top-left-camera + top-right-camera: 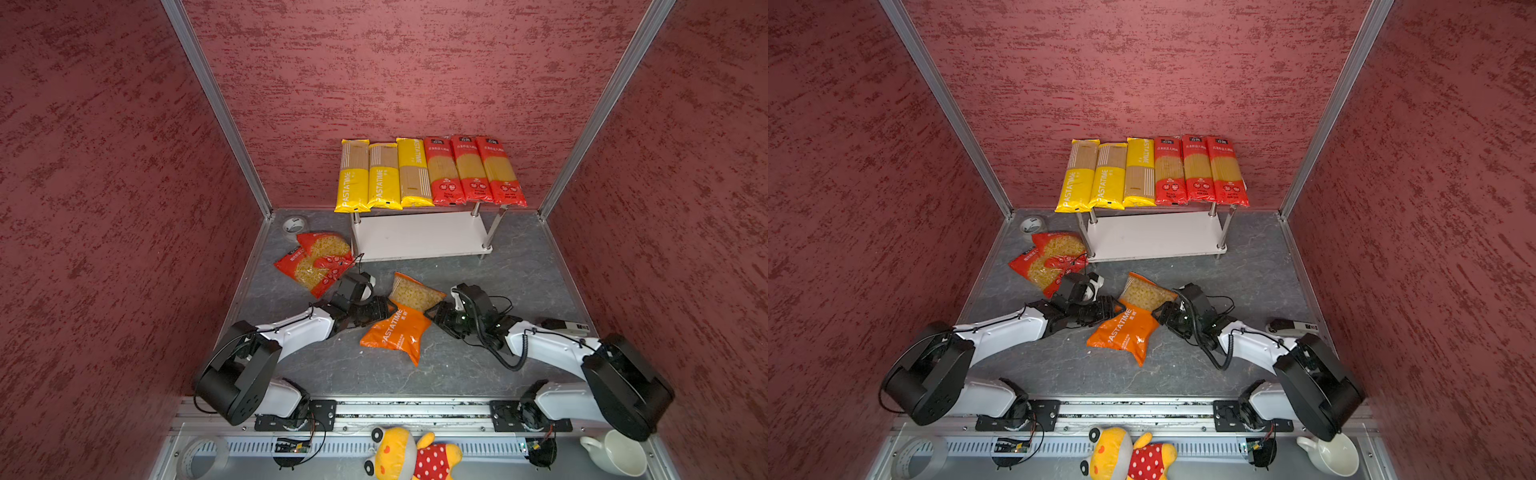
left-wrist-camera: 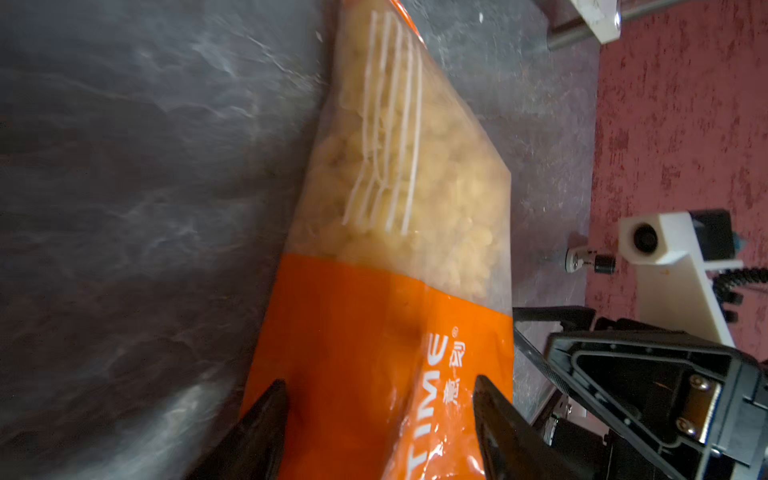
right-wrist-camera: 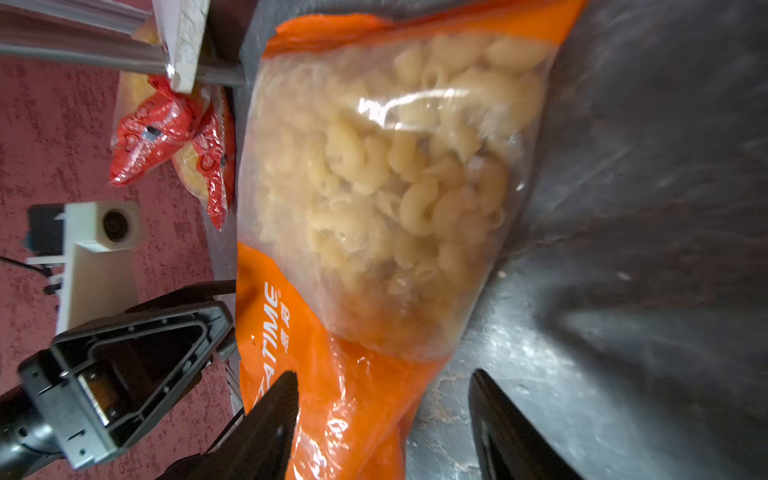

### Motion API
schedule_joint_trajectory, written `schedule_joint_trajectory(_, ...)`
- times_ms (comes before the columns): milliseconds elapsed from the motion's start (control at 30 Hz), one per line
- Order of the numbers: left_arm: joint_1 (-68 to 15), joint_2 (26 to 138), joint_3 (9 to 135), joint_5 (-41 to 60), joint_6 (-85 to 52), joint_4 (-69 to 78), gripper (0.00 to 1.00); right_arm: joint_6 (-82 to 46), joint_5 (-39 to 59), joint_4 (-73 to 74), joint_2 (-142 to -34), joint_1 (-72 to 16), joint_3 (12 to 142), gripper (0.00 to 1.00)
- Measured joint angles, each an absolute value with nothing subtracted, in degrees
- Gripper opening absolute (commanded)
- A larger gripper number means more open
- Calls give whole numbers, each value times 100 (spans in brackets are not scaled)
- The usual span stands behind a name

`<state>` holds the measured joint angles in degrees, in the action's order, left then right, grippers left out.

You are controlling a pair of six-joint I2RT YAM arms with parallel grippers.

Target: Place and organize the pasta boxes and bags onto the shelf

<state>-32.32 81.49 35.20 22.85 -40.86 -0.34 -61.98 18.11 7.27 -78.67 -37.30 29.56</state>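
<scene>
Fingers straddle orange bag on grey tabletop, red walls around.

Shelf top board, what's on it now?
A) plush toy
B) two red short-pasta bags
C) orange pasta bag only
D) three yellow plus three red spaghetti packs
D: in both top views three yellow spaghetti packs and three red spaghetti packs lie side by side across the upper board of the shelf; the orange bag lies off it, on the grey tabletop.
</scene>
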Motion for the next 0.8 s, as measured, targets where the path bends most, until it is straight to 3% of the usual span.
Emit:
schedule_joint_trajectory(200,-3452,8215,3489,2198,-4180,183,54,-6337,1903,1275,-8525,-3986,3236,41)
schedule_joint_trajectory(367,-3454,8176,3457,2095,-4239,224,37,-6302,1933,1380,-8584,-4010,3258,30)
schedule_joint_trajectory(533,-3468,8173,3463,2062,-4272,263,21,-6202,1931,1393,-8567,-4010,3258,13)
schedule_joint_trajectory(800,-3586,7852,3546,2001,-4250,93,14,-5994,1898,1256,-8160,-4012,3258,0)
